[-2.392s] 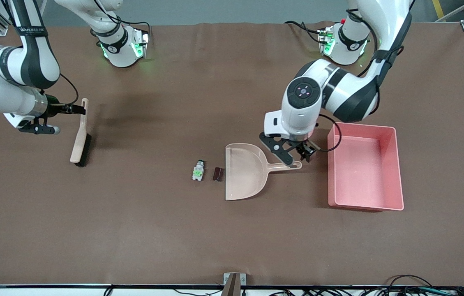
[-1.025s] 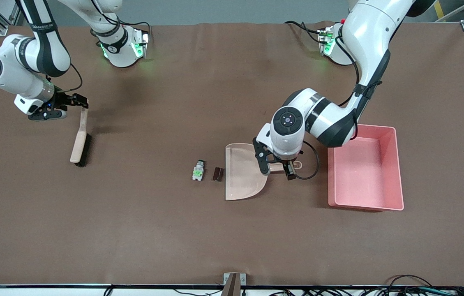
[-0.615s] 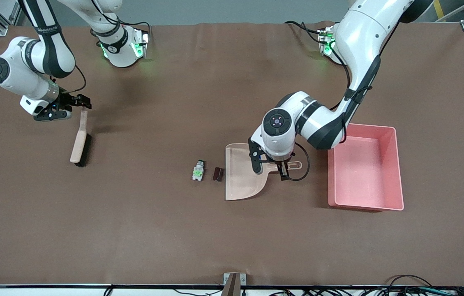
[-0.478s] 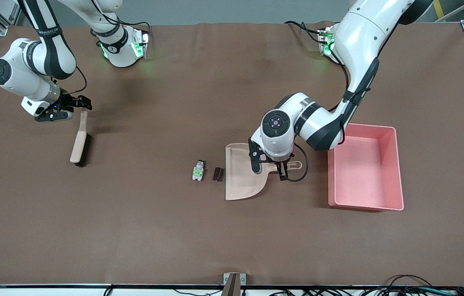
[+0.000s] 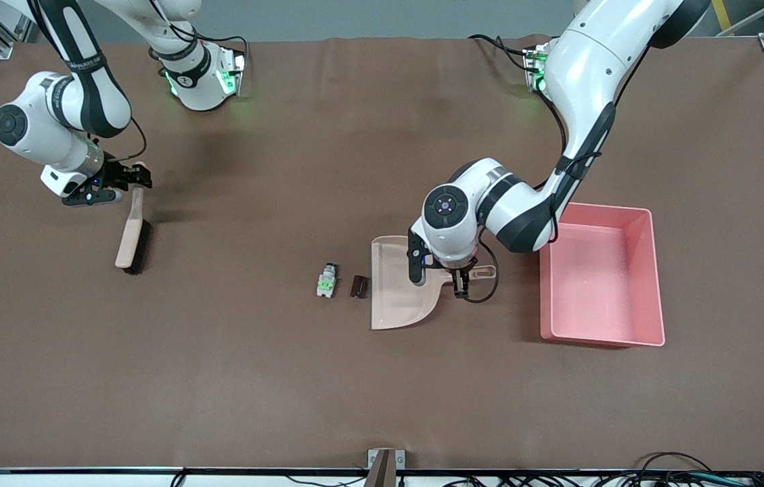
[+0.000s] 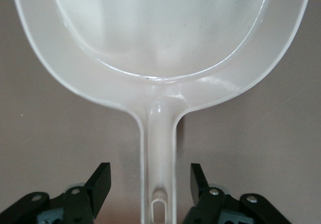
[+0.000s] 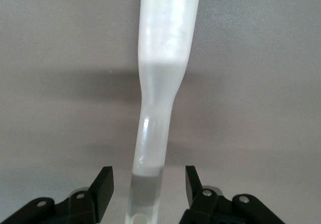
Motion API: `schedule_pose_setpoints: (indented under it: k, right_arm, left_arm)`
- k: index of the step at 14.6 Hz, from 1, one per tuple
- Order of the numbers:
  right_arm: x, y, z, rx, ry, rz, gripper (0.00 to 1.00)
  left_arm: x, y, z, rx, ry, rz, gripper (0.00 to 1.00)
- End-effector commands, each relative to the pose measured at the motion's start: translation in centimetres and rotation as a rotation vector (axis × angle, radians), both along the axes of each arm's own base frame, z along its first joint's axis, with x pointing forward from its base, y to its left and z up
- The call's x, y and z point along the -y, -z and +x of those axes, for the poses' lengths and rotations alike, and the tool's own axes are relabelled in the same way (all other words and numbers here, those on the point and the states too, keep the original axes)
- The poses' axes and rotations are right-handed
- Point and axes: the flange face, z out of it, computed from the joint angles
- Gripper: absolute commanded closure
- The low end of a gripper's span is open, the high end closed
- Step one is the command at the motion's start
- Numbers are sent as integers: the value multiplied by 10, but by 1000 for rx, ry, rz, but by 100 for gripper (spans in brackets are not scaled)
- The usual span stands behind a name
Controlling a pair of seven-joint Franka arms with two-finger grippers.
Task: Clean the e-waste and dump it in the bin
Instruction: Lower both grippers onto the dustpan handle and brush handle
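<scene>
Straddling the dustpan handle, left claw spread, not touching; right claw spread likewise around the brush handle on the desk.

Left gripper lowered astride the dustpan handle, right gripper lowered astride the brush handle, fingers of both narrowed but not touching.

The left arm's wrist hides part of the dustpan handle; the brush bristles leave the right wrist view.
</scene>
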Motion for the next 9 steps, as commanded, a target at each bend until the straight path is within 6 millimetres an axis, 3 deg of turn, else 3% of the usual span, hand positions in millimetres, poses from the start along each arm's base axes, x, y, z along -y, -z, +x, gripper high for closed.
schedule_pose_setpoints:
  k: [1,9]
  right_arm:
    - [1,3,-1,6,24,1,44]
    - [-1,3,4,-14,174,-25,51]
  left_arm:
    - [4,2,4,7,2,1,26]
    - [7,3,0,9,-18,5,26]
